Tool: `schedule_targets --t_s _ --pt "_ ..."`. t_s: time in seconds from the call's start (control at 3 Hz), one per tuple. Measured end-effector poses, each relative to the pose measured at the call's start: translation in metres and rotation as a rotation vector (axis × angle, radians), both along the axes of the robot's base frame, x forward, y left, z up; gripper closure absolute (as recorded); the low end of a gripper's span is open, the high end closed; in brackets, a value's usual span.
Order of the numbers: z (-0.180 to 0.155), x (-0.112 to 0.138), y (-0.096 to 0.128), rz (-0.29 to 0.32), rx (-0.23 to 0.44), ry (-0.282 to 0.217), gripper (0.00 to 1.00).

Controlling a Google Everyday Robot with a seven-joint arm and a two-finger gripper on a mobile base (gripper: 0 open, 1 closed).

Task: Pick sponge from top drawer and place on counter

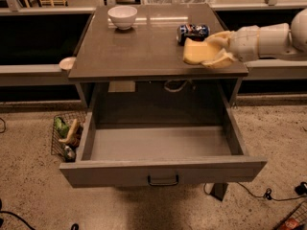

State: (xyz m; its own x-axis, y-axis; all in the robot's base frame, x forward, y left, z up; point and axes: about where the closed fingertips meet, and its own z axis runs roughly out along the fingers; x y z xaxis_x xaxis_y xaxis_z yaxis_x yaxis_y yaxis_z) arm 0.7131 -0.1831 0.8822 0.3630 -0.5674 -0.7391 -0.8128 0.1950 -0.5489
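Camera view: sponge (195, 52) half inside hand (215, 51)

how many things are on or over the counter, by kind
bowl: 1
soda can: 1
sponge: 1, gripped in the hand at the right edge of the counter
total: 3
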Motion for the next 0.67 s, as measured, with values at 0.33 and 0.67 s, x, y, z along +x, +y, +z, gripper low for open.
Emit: schedule_targets --t_s 0.33,0.67 --pt "-0.003 0.031 0.003 -0.021 0.031 0.008 1.0" --pt "-0.009 0.055 0.001 -0.064 0.029 0.022 0.82"
